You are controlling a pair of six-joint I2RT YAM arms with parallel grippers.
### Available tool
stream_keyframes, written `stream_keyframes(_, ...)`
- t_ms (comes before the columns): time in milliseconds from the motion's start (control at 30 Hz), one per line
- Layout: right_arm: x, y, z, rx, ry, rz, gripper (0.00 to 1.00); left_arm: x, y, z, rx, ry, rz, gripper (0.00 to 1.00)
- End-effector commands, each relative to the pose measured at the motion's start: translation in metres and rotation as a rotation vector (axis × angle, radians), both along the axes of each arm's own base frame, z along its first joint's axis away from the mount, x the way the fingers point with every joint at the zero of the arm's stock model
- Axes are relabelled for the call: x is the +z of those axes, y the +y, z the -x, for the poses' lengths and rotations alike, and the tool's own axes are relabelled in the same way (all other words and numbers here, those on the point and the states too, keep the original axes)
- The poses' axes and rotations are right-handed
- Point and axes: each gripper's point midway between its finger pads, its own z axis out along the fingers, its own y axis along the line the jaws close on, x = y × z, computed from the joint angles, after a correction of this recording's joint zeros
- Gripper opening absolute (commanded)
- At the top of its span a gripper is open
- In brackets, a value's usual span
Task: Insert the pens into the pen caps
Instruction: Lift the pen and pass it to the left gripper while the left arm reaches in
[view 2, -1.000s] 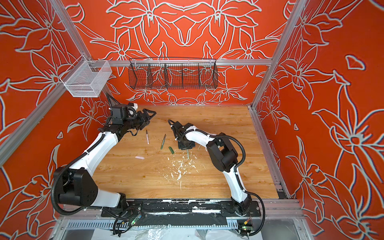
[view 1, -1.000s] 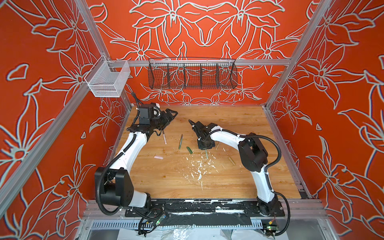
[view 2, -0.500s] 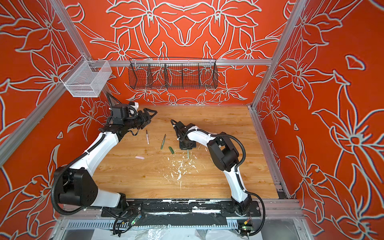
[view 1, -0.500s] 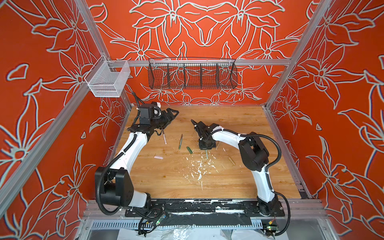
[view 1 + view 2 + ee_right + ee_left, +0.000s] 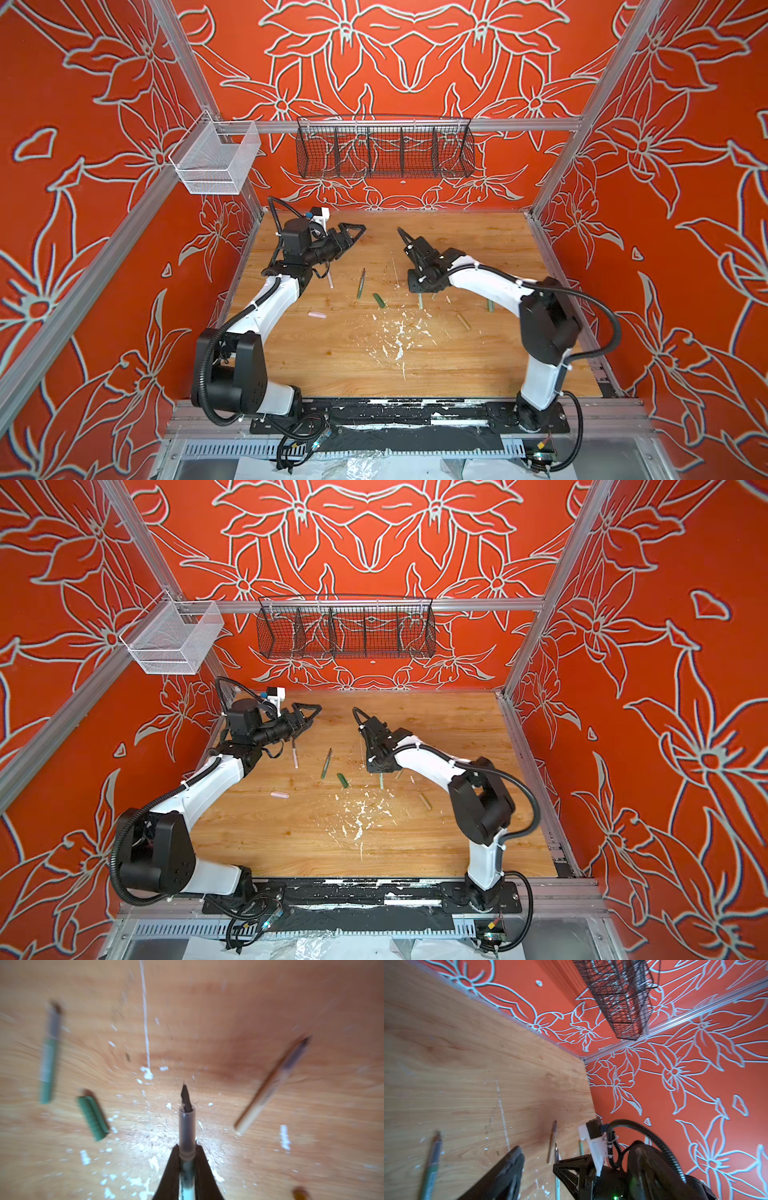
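Light green pen (image 5: 187, 1124) in right gripper (image 5: 187, 1150), low over table (image 5: 228, 1001)

I can read no text here. Small dark print runs along the light green pen (image 5: 187, 1134), the tan pen (image 5: 270, 1089) and the dark green pen (image 5: 48, 1057), all too blurred.

The left gripper (image 5: 311, 716) is hovering, jaws spread, over the wooden table (image 5: 457, 729) near the pink pen (image 5: 294, 755). The right gripper (image 5: 380, 769) is pointing down, a light green pen (image 5: 380, 782) poking out from under it. A dark green pen (image 5: 326, 764) and dark green cap (image 5: 343, 780) are lying between them.
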Motion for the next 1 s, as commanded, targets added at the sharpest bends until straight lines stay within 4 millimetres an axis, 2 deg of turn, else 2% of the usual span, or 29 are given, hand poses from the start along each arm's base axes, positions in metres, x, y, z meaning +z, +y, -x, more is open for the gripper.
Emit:
stream_keyframes(0,0.052,-0.01,-0.012,-0.014,-0.175,-0.06,0.07,0.04,-0.026,0.013,-0.163,-0.208,0.055,0.8)
stream_keyframes(200,0.126,-0.012,-0.002,0.032,-0.34,-0.195,0.07,0.034,-0.077,0.046,-0.355,-0.319,-0.023,0.73)
stream_keyframes(333,0.16,-0.011,0.01,0.064,-0.417,-0.291,0.07,0.022,-0.109,0.072,-0.466,-0.36,-0.128,0.72)
stream_keyframes(433,0.177,-0.007,0.017,0.082,-0.446,-0.364,0.07,0.018,-0.127,0.088,-0.526,-0.384,-0.161,0.7)
stream_keyframes(567,0.189,-0.003,0.025,0.091,-0.468,-0.438,0.07,0.008,-0.146,0.101,-0.572,-0.393,-0.191,0.67)
stream_keyframes(700,0.192,0.001,0.029,0.097,-0.468,-0.483,0.07,0.007,-0.16,0.113,-0.606,-0.404,-0.173,0.64)
stream_keyframes(967,0.191,0.015,0.036,0.13,-0.434,-0.536,0.07,0.003,-0.164,0.111,-0.57,-0.4,-0.201,0.57)
